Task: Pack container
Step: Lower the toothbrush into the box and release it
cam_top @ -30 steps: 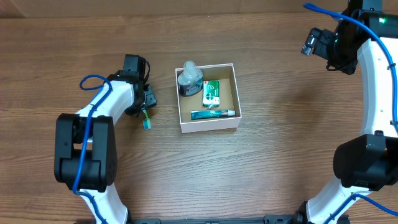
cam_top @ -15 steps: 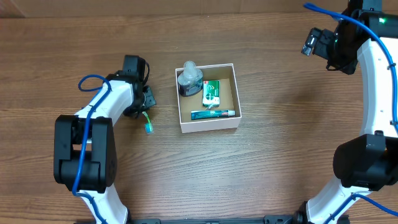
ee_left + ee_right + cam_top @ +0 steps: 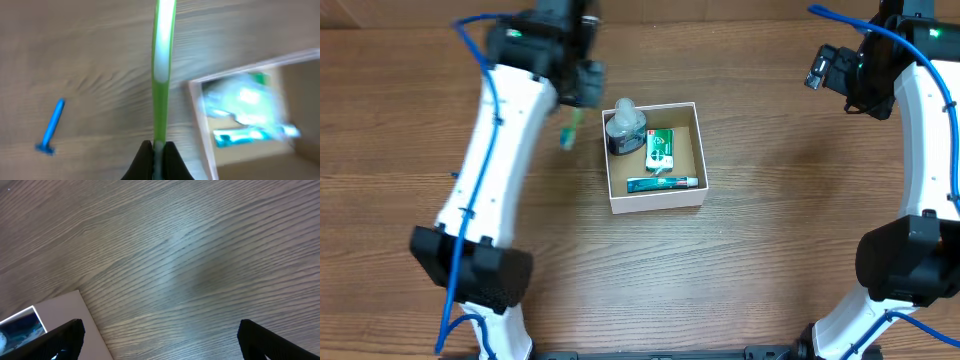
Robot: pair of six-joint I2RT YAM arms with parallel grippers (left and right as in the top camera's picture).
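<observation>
- Clamping a green toothbrush [image 3: 162,75], left gripper [image 3: 158,148] hovers upper left; container [image 3: 657,198] at centre, just right of it.
- Left arm stretched up-frame.
- Right gripper [image 3: 817,68] upper right, fingers [image 3: 65,337] spread wide, empty.

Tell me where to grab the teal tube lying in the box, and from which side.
Grip the teal tube at mid-length, coming straight down from above and closing across its narrow width. It lies flat along the near wall of the container, so the walls likely block any sideways approach. Room looks tight: the green carton sits just behind it.
</observation>
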